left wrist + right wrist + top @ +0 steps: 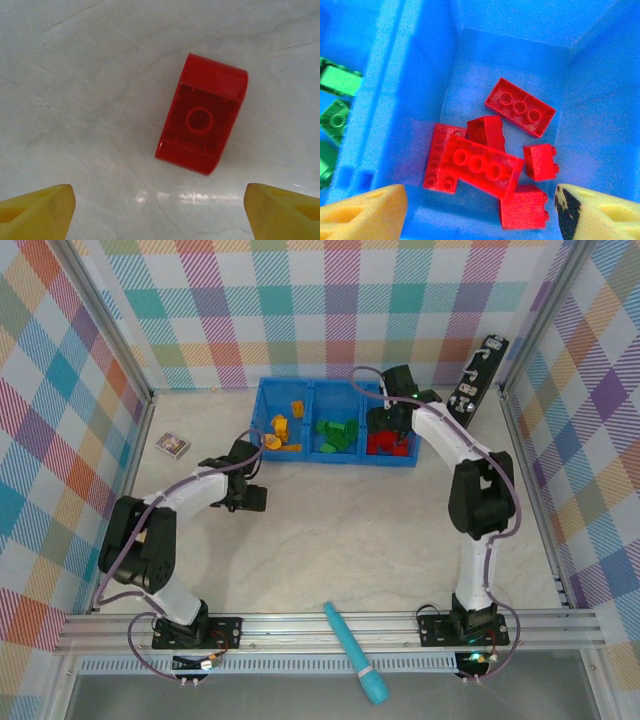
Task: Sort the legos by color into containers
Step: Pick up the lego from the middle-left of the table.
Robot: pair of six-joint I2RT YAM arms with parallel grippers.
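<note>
Just ahead of the wide-open left gripper [160,216] lies a red lego [202,114], untouched.

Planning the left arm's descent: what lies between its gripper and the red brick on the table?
Only bare white table: in the left wrist view, the red brick lies hollow side up ahead of the left gripper.

We had a pale, marbled table [350,530] carrying the blue tray [345,461] at the back and a small flat block [172,445] near the left wall. One red brick [200,117] lay hollow side up on bare surface.
</note>
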